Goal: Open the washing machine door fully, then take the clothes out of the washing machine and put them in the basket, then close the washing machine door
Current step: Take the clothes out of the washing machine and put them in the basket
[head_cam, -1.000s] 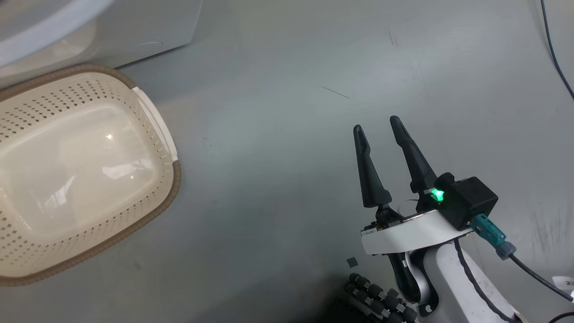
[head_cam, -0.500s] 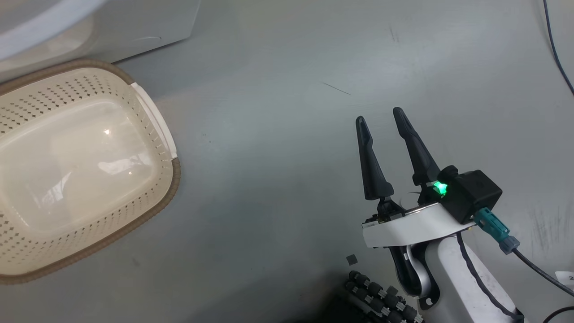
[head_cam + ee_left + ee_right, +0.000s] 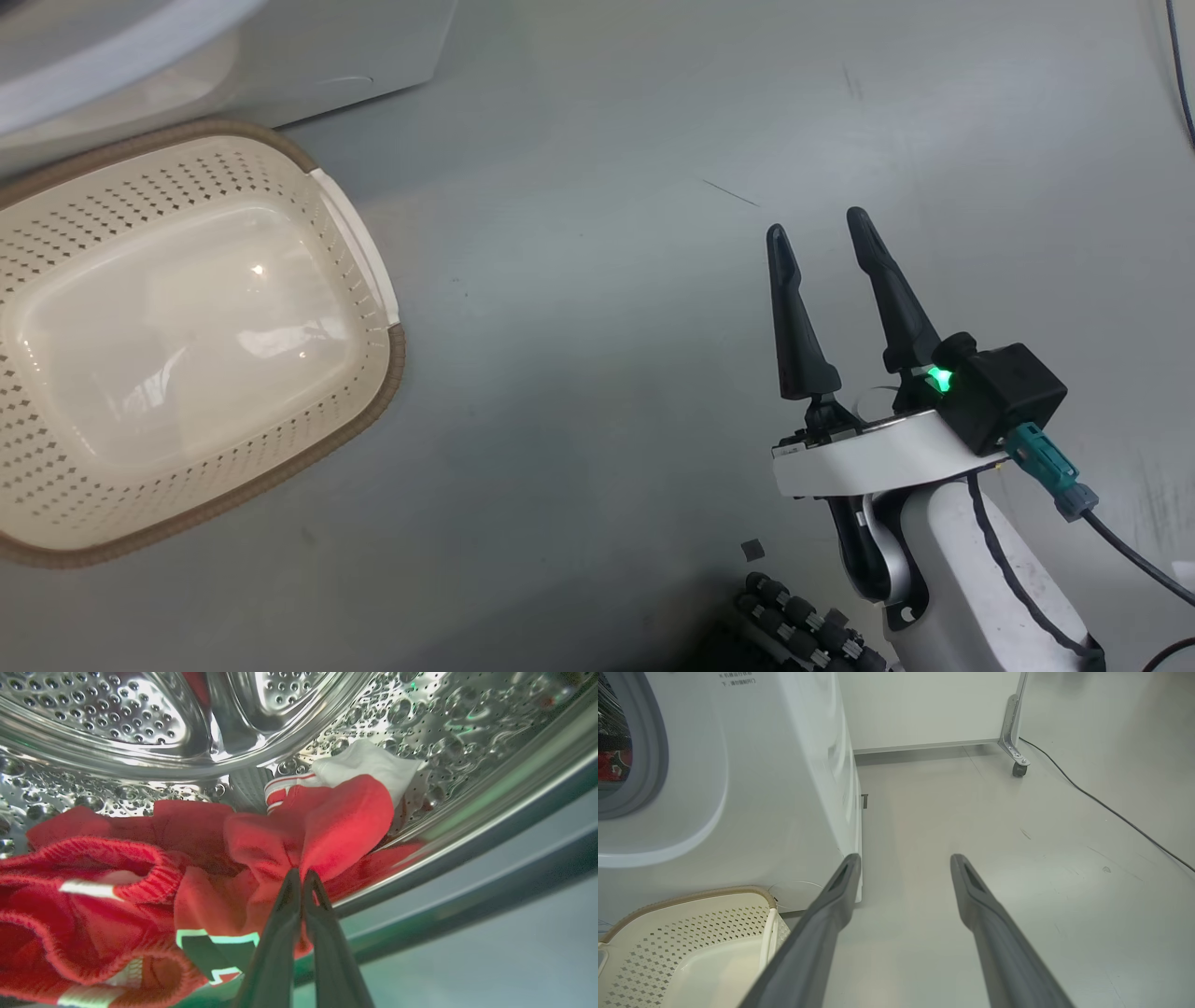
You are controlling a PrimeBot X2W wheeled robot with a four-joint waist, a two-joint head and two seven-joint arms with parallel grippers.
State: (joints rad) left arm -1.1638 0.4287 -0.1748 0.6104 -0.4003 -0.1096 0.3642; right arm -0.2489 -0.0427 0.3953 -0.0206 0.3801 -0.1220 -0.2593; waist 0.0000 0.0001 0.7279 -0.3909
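In the left wrist view my left gripper [image 3: 299, 876] is inside the perforated steel drum [image 3: 117, 718] of the washing machine, shut on a raised fold of the red clothes [image 3: 345, 821]. More red cloth with white trim and a black-and-white number patch lies heaped at the lower left. The washing machine door is out of view. The cream basket [image 3: 394, 359] stands empty on the floor against the washing machine [image 3: 327, 56]. My right gripper [image 3: 817, 229] hangs open over bare floor to the basket's right, holding nothing. In the right wrist view the right gripper [image 3: 903, 861] points past the machine's corner [image 3: 775, 788] and the basket [image 3: 691, 896].
Grey floor spreads to the right of the machine. A black cable [image 3: 1111, 809] runs across it from a caster leg [image 3: 1020, 767] under a white wall panel. A dark ribbed part of my base [image 3: 803, 625] sits at the bottom edge of the head view.
The head camera has shifted a little, sliding basket and floor rightward in the picture. My right gripper has moved slightly forward over the floor, still open.
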